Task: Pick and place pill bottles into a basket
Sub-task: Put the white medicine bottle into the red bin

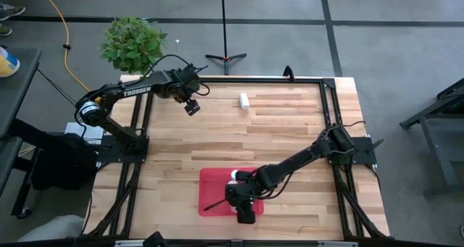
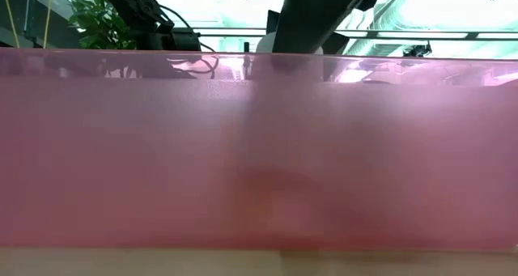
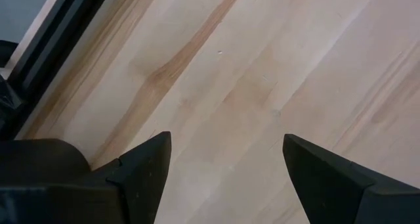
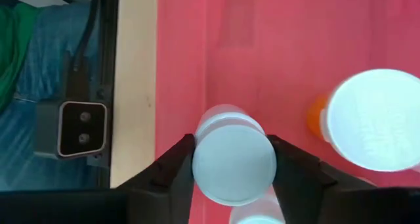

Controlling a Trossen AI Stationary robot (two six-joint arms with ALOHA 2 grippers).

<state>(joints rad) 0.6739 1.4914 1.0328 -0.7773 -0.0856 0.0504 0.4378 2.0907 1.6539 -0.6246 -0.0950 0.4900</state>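
The red tray (image 1: pixel 217 191) lies at the table's near middle, and its wall (image 2: pixel 243 163) fills the low view. My right gripper (image 1: pixel 244 206) is over the tray and shut on a white-capped pill bottle (image 4: pixel 234 161). An orange bottle with a white cap (image 4: pixel 377 119) stands on the tray floor beside it. Another white cap (image 4: pixel 252 215) shows just under the held bottle. One white bottle (image 1: pixel 243 100) lies on its side on the far table. My left gripper (image 1: pixel 192 106) is open over bare wood at the far left, and its fingers (image 3: pixel 141 171) hold nothing. My right gripper pinches the bottle's round white cap (image 4: pixel 234 161) by its two opposite sides between the two fingers (image 4: pixel 177 168). The fingers come from above, pointing down into the tray. The cap faces up. Whether the bottle's base is on the tray floor, I cannot tell.
A potted green plant (image 1: pixel 133 43) stands off the table's far left corner. A tripod foot (image 1: pixel 226 57) stands beyond the far edge. Black frame rails (image 1: pixel 330 109) run along the table's sides. Bare wood lies between the tray and the far bottle.
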